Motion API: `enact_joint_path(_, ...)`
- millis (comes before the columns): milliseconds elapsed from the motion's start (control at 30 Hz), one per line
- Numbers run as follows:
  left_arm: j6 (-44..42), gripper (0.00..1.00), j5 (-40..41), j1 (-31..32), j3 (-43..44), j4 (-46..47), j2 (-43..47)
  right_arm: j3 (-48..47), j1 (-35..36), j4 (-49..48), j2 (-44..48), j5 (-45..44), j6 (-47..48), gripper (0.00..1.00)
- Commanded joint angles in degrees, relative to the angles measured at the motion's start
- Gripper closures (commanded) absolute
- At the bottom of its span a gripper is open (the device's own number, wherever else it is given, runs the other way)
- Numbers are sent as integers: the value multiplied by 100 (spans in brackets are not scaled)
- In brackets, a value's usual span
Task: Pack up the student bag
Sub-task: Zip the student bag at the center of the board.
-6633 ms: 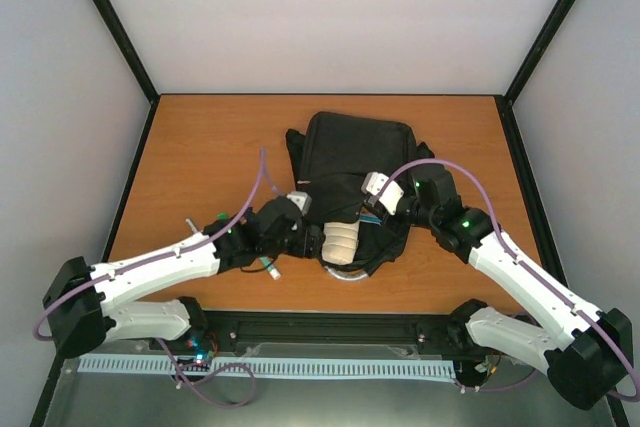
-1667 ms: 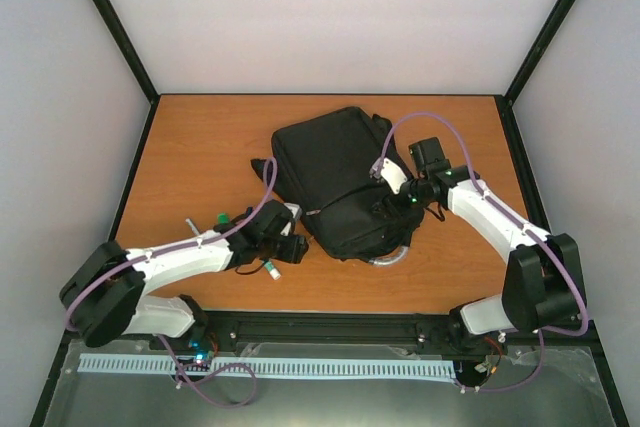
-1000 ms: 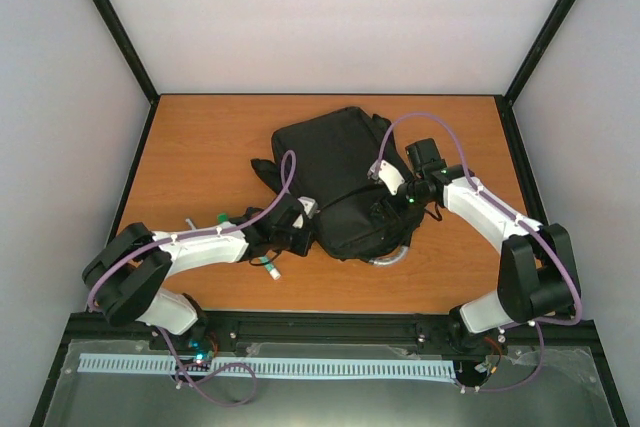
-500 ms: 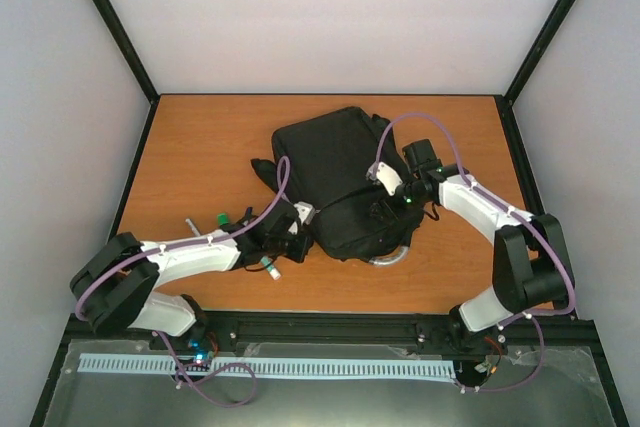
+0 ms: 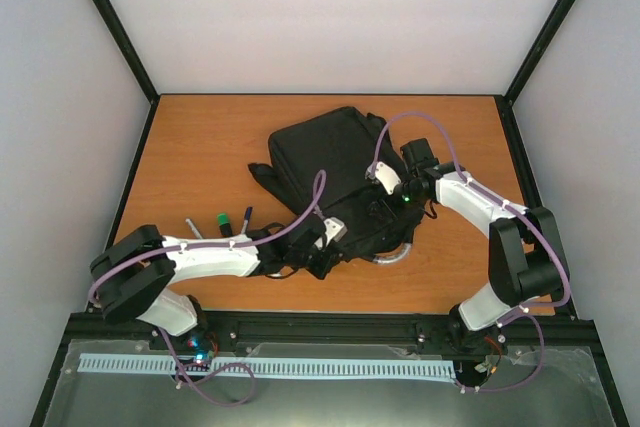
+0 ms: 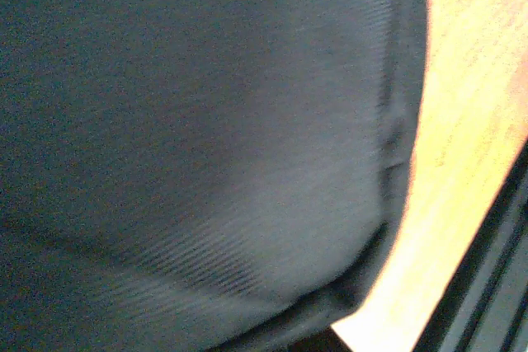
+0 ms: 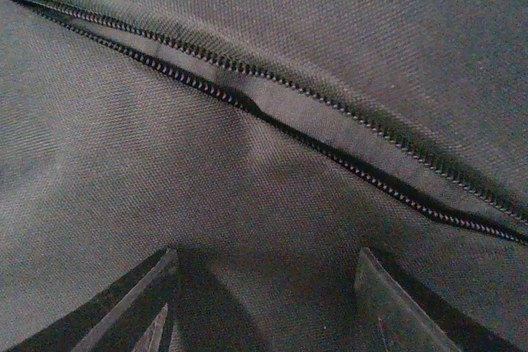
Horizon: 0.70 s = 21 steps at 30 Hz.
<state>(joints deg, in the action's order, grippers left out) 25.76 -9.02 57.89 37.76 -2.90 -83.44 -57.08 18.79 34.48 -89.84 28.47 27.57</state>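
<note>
Far left in the overhead view, a grey pen [image 5: 192, 228], a green-capped marker [image 5: 222, 219] and a dark pen [image 5: 247, 215] lay side by side on the table [image 5: 200, 147], just above your left arm [image 5: 215, 255]. That arm ran low across the lower left of the frame and put the left gripper [image 5: 330, 242] right at the bag's lower-left edge. Its jaws were clenched. Your left wrist camera gave you black cloth nearly wall to wall, with only a strip of table down the right side and no fingers in sight. So I couldn't tell whether any fabric was pinched.

Centre frame sat the bag [image 5: 335, 172], lying flat on the table and turned a little askew. A grey loop [image 5: 396, 255] poked out at its lower-right edge.

On the right, your right gripper [image 5: 380, 192] hung over the bag's right side, and the right arm [image 5: 480, 209] folded back toward the lower right corner. In the right wrist view, both fingers [image 7: 136, 311] stood well apart at the bottom of the frame, released. Between them was nothing but bag cloth. A zip [image 7: 272, 117] cut diagonally from upper left to lower right, partly gaping.
</note>
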Motion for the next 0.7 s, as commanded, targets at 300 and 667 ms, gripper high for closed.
enact_joint_path(300,-61,99,-316,662,1110,717,-1116,-31,21,25,-103,-394,-134,39)
enact_joint_path(667,-202,58,475,655,1170,-754,171,-253,-446,856,1101,-769,289,34)
